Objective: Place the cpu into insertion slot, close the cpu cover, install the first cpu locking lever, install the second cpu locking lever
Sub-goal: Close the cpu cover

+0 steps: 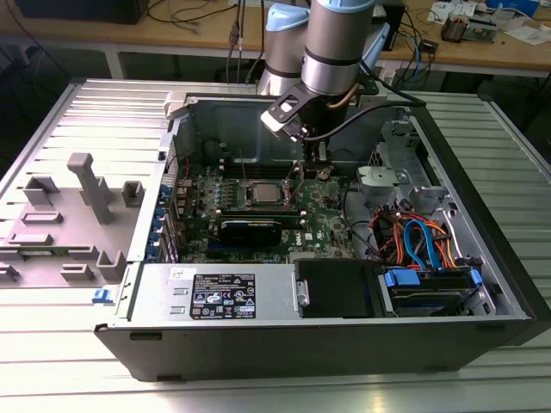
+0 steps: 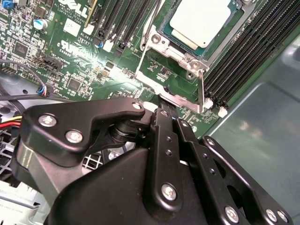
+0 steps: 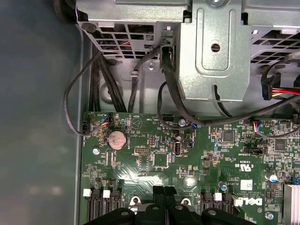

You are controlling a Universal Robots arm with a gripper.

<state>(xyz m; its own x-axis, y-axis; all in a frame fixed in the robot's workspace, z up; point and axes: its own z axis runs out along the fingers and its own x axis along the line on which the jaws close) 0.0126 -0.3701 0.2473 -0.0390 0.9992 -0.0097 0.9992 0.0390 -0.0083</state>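
arm [image 1: 336,43] reaches straight down into the open case [image 1: 482,284], gripper [image 2: 164,111] fingers pressed together, holding nothing, tips just beside the insertion slot [image 2: 193,60]; the cpu [image 2: 201,18] lies in it, memory slots [image 2: 243,61] close alongside

Exterior view: even, cool room light from above, near-white on the ribbed metal surface [image 1: 86,112]. The inside of the computer case [image 1: 258,348] is dimmer, with my arm [image 1: 331,43] shading the motherboard [image 1: 258,215] beneath it. Second wrist view: a hard glare streak on the green board, the cpu [image 2: 204,21] lid washed pale, my fingers [image 2: 164,140] a close, slightly soft black mass with dull highlights on their screws. First wrist view: dim grey-teal case metal, a pale sheen on the board, black cables [image 3: 101,79] casting faint shadows.
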